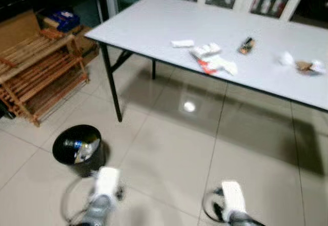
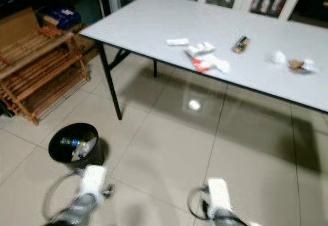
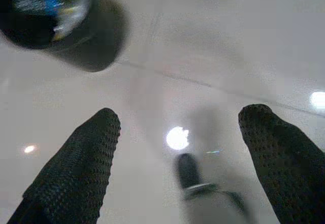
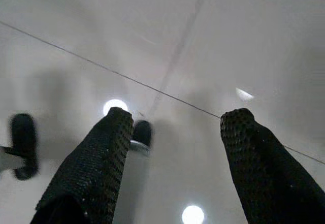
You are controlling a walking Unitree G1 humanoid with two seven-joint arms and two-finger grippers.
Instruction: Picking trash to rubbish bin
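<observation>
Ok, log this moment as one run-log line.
left gripper: open, empty, over floor near rubbish bin | right gripper: open, empty | trash: on table

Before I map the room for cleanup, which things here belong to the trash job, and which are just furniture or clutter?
Job things:
black rubbish bin, already holding some rubbish
white wrappers on the table
dark snack wrapper
crumpled scraps near the table's right end
left hand, open
right hand, open

Lying about:
grey folding table
wooden rack
cardboard box

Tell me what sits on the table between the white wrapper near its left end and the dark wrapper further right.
Between white wrapper and dark wrapper: crumpled white packets, left eye view.
</observation>
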